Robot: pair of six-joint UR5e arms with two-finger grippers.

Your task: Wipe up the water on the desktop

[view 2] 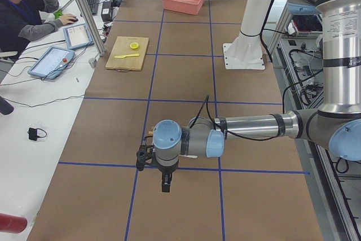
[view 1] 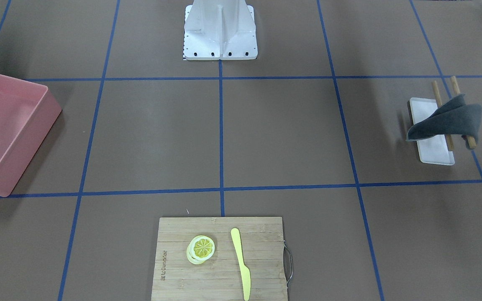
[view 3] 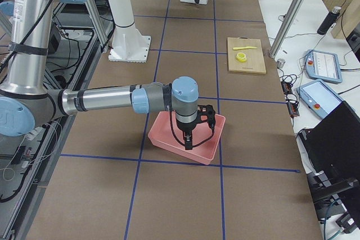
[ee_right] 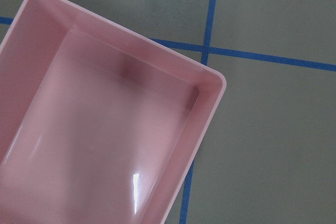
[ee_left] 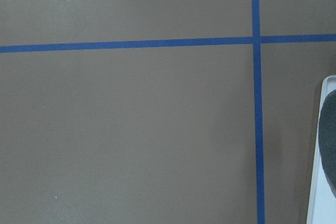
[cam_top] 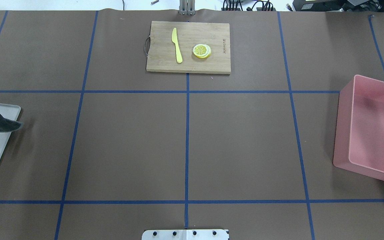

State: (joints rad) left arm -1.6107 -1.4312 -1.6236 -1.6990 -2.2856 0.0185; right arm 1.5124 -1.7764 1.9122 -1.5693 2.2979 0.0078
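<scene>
Tabletop beneath left pincer, grey cloth seemingly just beside; pink bin below right pincer. Cannot tell either pincer's state, open or closed.

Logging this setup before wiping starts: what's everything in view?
desktop: one, brown, blue-taped, under everything
cutting board: one, bamboo, centre of the operators' edge
knife: one, yellow, on the board
lemon slices: small stack, yellow, on the board beside the knife
bin: one, pink, robot's right end
tray: one, white, robot's left end
rods: two, wooden, over the tray
cloth: one, dark grey, draped over the rods
operator: one, dark top, at a side desk
base plate: one, white, centre of robot's edge
left gripper: one, black, above the desktop near the tray
right gripper: one, black, above the bin
</scene>
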